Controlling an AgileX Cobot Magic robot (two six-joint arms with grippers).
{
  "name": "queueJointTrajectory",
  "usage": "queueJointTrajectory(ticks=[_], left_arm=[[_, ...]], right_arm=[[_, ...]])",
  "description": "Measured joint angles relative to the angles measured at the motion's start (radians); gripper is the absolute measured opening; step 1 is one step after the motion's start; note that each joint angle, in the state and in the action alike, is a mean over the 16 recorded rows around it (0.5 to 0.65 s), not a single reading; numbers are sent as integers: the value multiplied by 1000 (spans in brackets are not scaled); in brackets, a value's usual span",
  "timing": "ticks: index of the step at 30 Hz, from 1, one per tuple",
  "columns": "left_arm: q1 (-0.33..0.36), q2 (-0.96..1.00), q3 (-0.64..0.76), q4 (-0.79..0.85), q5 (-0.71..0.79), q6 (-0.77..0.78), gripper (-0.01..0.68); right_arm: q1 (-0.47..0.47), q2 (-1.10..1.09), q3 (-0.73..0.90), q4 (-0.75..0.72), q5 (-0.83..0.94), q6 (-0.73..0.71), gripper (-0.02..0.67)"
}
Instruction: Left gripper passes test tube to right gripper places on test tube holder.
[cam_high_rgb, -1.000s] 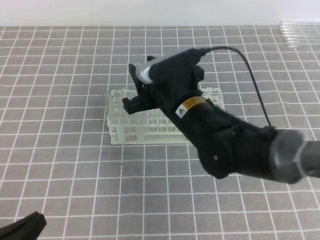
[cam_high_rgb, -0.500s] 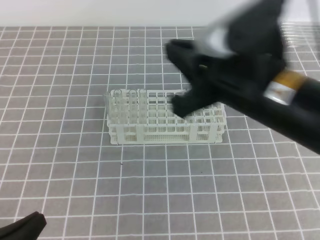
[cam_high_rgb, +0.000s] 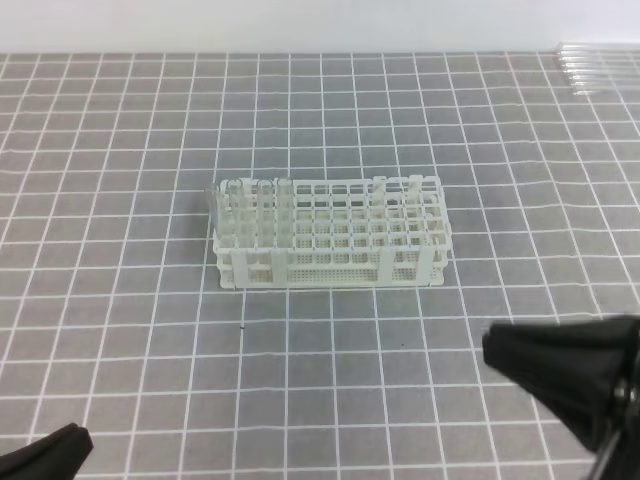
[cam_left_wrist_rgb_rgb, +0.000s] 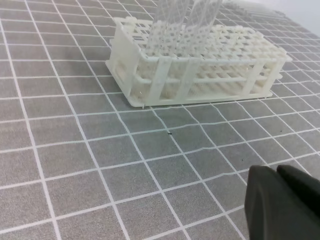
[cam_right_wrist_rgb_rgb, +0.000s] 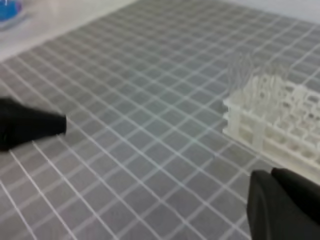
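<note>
The right gripper (cam_high_rgb: 500, 348) sits low at the right edge of the high view, with its black tip pointing left. In its own wrist view the two black fingers (cam_right_wrist_rgb_rgb: 280, 200) lie pressed side by side, with only a thin line between them. The jaws are closed and nothing is held in them.

The left gripper (cam_high_rgb: 70, 440) shows only as a black tip in the bottom left corner of the high view. In its wrist view the two dark fingers (cam_left_wrist_rgb_rgb: 272, 200) also lie close together, with just a thin seam between them. They look closed and hold nothing.

Both grippers are well apart from the white rack (cam_high_rgb: 330, 235). The rack stands on the grey mat with white lines (cam_high_rgb: 120, 250), near the middle of the high view.

Clear glass tubes (cam_high_rgb: 250, 200) stand upright in the holes at the left end of the rack. They are thin and hard to see. I cannot tell which one is the test tube that was passed.

More clear tubes (cam_high_rgb: 600, 65) lie flat together at the far right corner of the mat, well apart from the rack.
</note>
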Motion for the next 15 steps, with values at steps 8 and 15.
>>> queueJointTrajectory(ticks=[8,15], left_arm=[[0,0,0,0,0,0,0],[0,0,0,0,8,0,0]], right_arm=[[-24,-79,62,-66,97,-1,-13],[-184,-182,138,-105,80,0,-13]])
